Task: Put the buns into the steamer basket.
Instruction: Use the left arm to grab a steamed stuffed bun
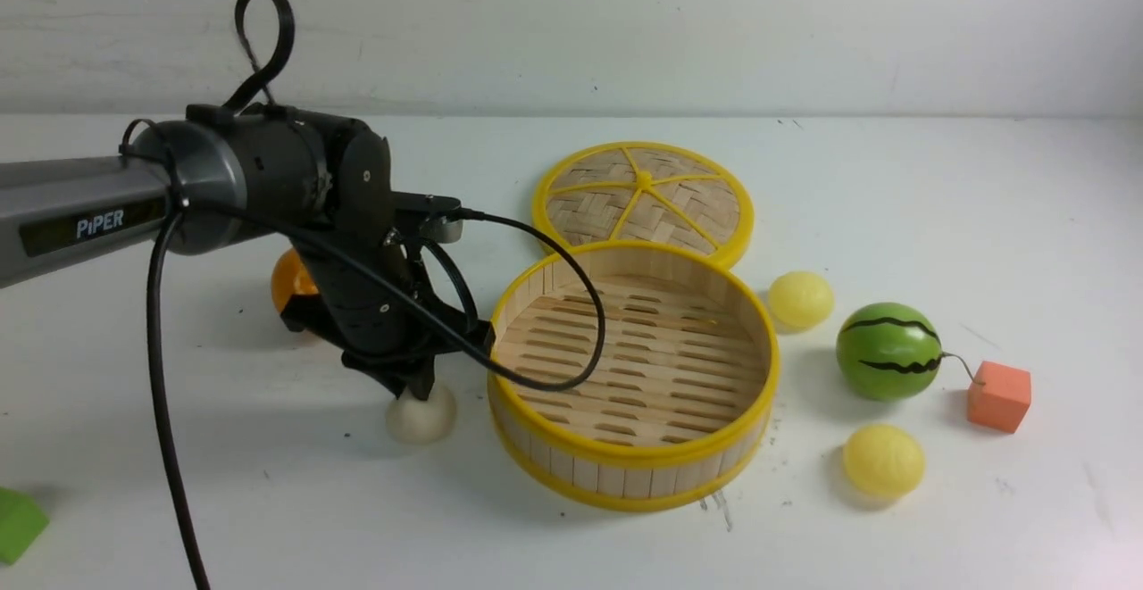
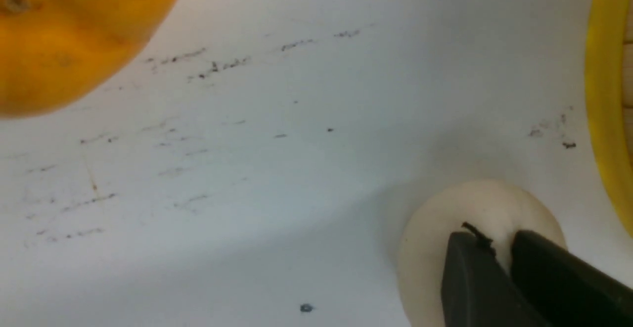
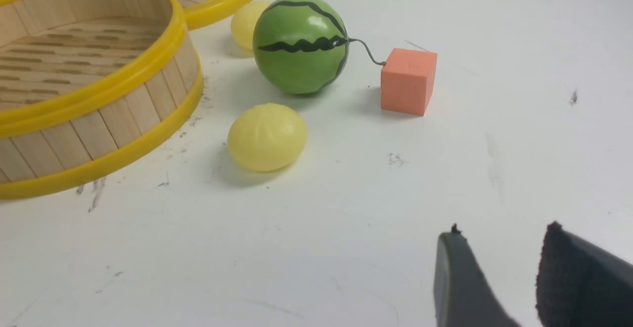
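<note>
**Q:** Left side first. What is the left arm doing?

**Op:** Past the green block (image 1: 18,523) at the table's (image 1: 268,492) edge and the tangerine (image 1: 290,282) behind the wrist, I have the left gripper (image 1: 415,386) down on the off-white bun (image 1: 421,418). In the left wrist view its fingers (image 2: 470,282) stand narrow over the bun's pleated crown, not yet gripping it. The bun sits on the table.

**Q:** Which way to the target?

**Op:** The steamer basket (image 1: 625,458) lies directly right of that bun, its left wall just beside it, and its slats are bare. My judgement is that the move goes up over the yellow rim, then a short carry rightward. The bun is round, so there is no long axis to line up. The wrist cable (image 1: 600,322) loops across the basket opening and is a possible snag.

**Q:** And further right?

**Op:** The lid (image 1: 643,193) lies flat behind the basket. Right of the basket are the far yellow bun (image 1: 801,298), the watermelon ball (image 1: 888,351), the near yellow bun (image 1: 883,460) and the orange cube (image 1: 998,396). Both yellow buns lie nearer the right arm. The right gripper (image 3: 502,230) shows only in its own wrist view. Its fingers are apart with nothing between them, and it is well apart from the near yellow bun.
</note>
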